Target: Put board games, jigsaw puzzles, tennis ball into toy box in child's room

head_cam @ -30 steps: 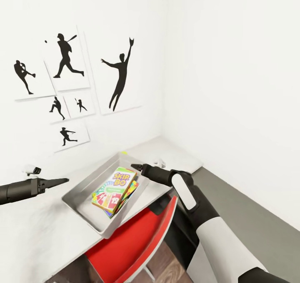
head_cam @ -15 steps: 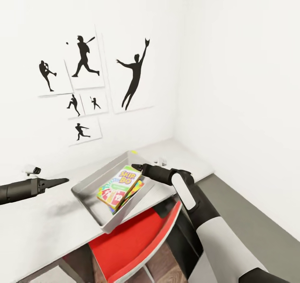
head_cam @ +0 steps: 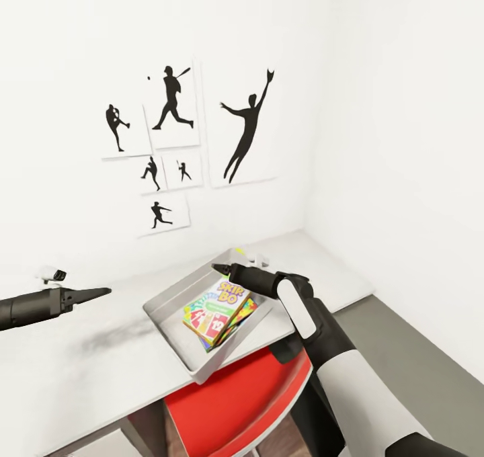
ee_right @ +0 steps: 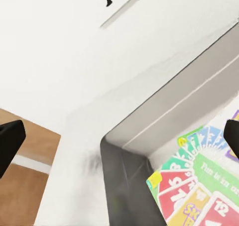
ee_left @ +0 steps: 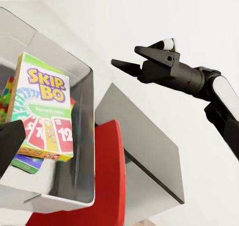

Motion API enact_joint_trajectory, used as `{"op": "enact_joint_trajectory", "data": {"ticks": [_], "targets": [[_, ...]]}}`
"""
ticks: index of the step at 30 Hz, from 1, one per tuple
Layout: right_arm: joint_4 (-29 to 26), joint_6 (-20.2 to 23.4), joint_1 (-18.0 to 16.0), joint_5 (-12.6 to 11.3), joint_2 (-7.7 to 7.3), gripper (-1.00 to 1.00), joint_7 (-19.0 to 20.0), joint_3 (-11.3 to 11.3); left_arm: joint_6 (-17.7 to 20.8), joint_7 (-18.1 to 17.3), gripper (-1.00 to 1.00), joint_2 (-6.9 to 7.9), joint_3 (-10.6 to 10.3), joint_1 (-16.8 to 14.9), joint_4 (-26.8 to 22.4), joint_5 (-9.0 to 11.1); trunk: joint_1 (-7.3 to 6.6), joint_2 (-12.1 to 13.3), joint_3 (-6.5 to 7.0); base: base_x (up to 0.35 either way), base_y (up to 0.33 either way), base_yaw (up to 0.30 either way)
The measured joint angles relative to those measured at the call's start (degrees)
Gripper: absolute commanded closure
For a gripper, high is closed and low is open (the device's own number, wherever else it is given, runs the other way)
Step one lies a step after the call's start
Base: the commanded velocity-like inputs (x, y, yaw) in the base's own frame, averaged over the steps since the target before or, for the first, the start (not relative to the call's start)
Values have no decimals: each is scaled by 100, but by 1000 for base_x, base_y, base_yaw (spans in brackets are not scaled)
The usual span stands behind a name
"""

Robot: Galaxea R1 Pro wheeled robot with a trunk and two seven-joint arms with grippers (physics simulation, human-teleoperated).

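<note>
The light-grey toy box point(head_cam: 163, 308) sits on the pale table point(head_cam: 94, 363) near its front edge. Inside lies the Skip-Bo board game point(head_cam: 220, 305), tilted on top of other colourful flat boxes point(head_cam: 247, 312) whose covers are mostly hidden. My right gripper point(head_cam: 216, 267) hovers open over the box's far side with nothing between its fingers; the left wrist view shows it point(ee_left: 130, 59) beside the Skip-Bo box point(ee_left: 44, 109). My left gripper point(head_cam: 105, 290) hangs open and empty above the table, left of the toy box. A small yellow-green spot point(head_cam: 240, 249) peeks out behind the box's far corner.
A red chair point(head_cam: 228, 403) stands tucked under the table's front edge below the toy box. A small white camera-like object point(head_cam: 52, 274) is mounted on my left wrist. Silhouette posters point(head_cam: 245, 131) hang on the wall. Dark grey floor point(head_cam: 410, 349) runs along the right wall.
The whole view has swung left, so the posters, table and toy box sit further right in the picture. Both arms keep the same pose and both grippers stay empty.
</note>
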Motion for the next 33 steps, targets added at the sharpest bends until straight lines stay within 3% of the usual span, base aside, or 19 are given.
{"op": "enact_joint_trajectory", "data": {"ticks": [18,26,33], "targets": [[-239,8,0,1,0,-100,8,-1,0,0,-100,0,0,0,0,0,-1,0,151,100,-36,128],[-240,16,0,1,0,-100,13,-1,0,0,-100,0,0,0,0,-1,0,1,165,94,-1,40],[-240,17,0,2,0,-100,1,-1,0,0,-100,-6,0,0,0,-17,-2,0,166,150,45,206]]}}
